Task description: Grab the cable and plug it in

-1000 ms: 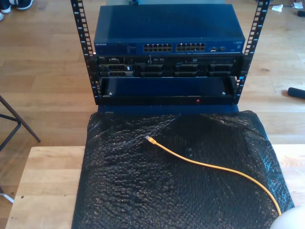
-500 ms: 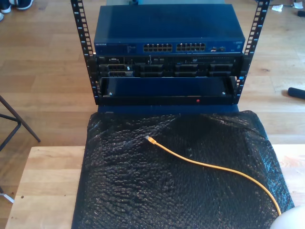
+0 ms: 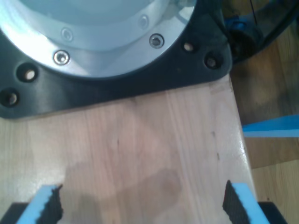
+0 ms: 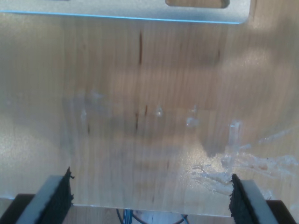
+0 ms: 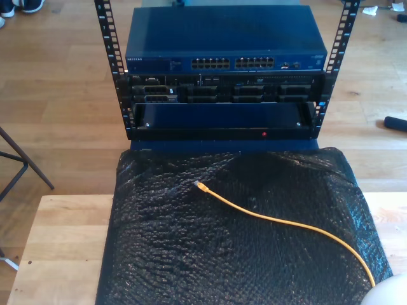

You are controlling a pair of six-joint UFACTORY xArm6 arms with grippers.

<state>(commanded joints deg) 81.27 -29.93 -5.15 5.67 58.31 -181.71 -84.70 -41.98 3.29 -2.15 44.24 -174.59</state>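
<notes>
The yellow-orange cable (image 5: 286, 223) lies loose on the black bubble wrap (image 5: 178, 254), running from the exterior view's lower right up to its small plug (image 5: 200, 186) near the middle. Behind the wrap stands a rack with a blue network switch (image 5: 226, 62) showing two rows of ports. My first gripper (image 3: 140, 205) is open over bare wooden tabletop, nothing between its fingers (image 3: 236, 205). My second gripper (image 4: 149, 198) is also open above pale wood, its fingers (image 4: 58, 196) wide apart and empty.
A black and silver arm base (image 3: 107, 51) is bolted to the wood ahead of my first gripper. A metal plate edge (image 4: 140, 14) lies beyond my second gripper. A white rounded shape (image 5: 389, 292) sits at the exterior view's lower right corner. Wooden table (image 5: 57, 254) flanks the wrap.
</notes>
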